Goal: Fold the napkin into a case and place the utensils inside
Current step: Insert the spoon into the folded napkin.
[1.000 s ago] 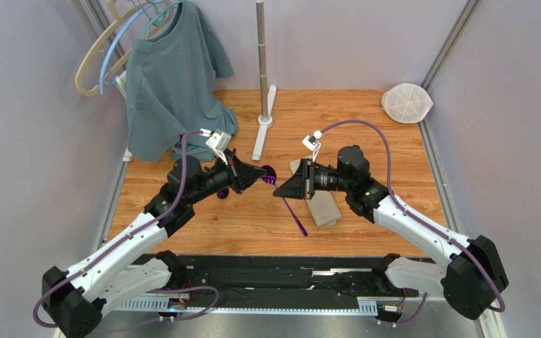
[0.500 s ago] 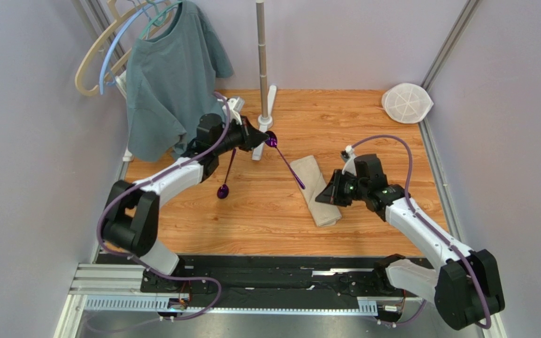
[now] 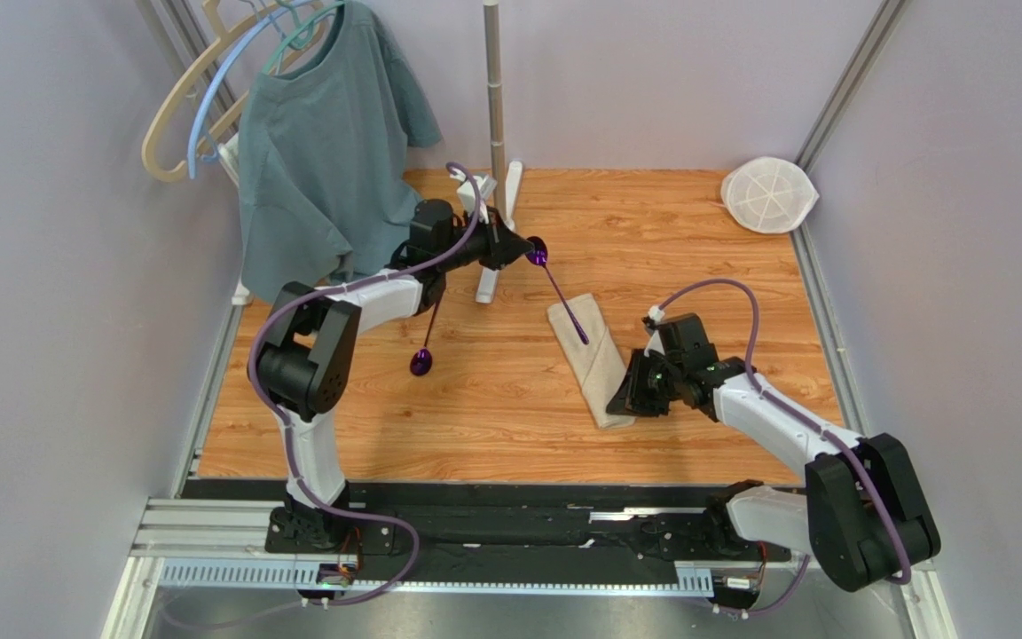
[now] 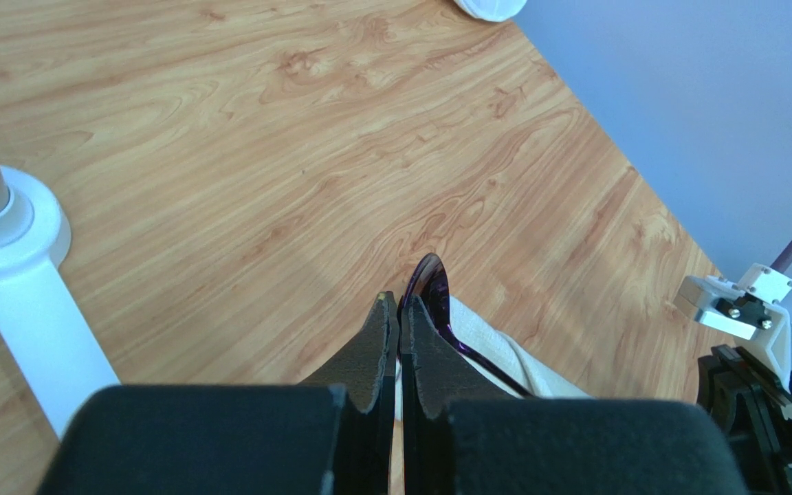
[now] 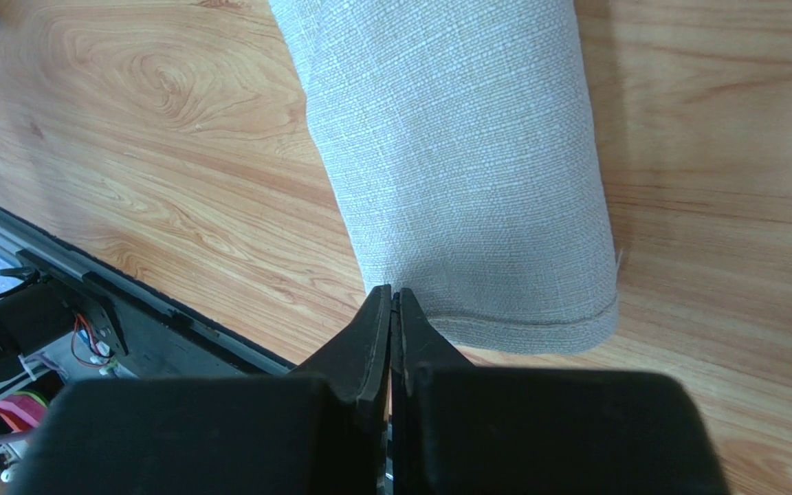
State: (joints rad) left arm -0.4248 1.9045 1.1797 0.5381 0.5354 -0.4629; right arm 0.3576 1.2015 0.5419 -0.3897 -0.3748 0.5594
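The case (image 3: 596, 366) is a narrow beige-tan pouch lying on the wood floor right of centre. My left gripper (image 3: 526, 250) is shut on one spoon at its purple bowl (image 3: 538, 253). The dark handle (image 3: 570, 309) slants down, its tip over the case's far end. In the left wrist view the gripper (image 4: 400, 304) pinches the bowl (image 4: 426, 289) above the case (image 4: 493, 345). My right gripper (image 3: 631, 394) is shut at the case's near corner. The right wrist view shows its gripper (image 5: 391, 297) closed over the corner of the cloth (image 5: 462, 155). The second spoon (image 3: 421, 362) lies on the floor to the left.
A grey-green T-shirt (image 3: 323, 147) hangs on hangers at the back left. A metal pole (image 3: 494, 93) on a white base (image 3: 493, 273) stands just behind my left gripper. A white mesh disc (image 3: 770, 193) sits at the back right. A black rail (image 3: 516, 513) runs along the near edge.
My left gripper has carried the spoon from the middle toward the back and right, so its handle tip now rests over the case. My right gripper has dropped to the case's near end.
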